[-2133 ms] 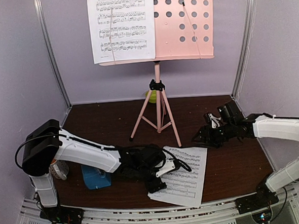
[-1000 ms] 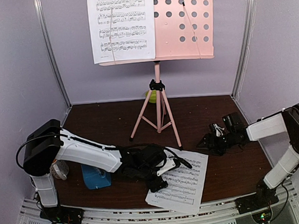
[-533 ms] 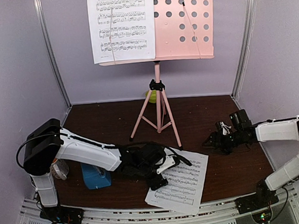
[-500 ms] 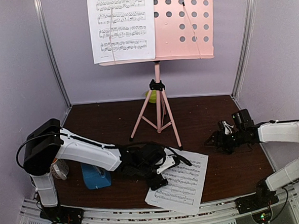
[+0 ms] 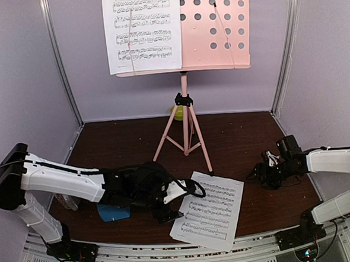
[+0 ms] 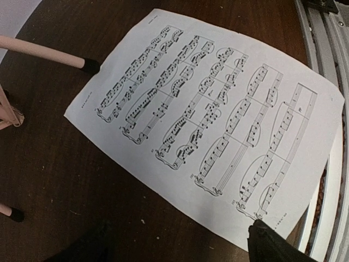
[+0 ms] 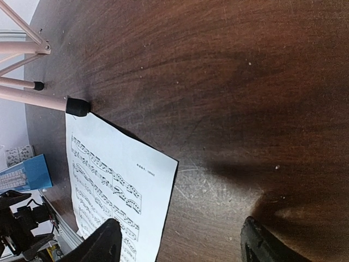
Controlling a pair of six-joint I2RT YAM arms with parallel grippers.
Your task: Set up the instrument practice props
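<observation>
Left gripper (image 5: 178,201) has slid back off the loose page (image 5: 213,215) and the right gripper (image 5: 258,174) has retreated too, both gaping and empty. The page lies flat, its corner at the music stand (image 5: 216,27) foot. Next job looks like pinching an edge and lifting it up there.

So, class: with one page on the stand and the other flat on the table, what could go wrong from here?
1. The loose page lies flat, its near corner over the rail; the open left gripper may crumple it or push it off.
2. A stand foot sits right at the page's far edge; dragging could nudge the music stand holding the other page.
3. The left arm lies over the blue metronome and could knock it.
</observation>
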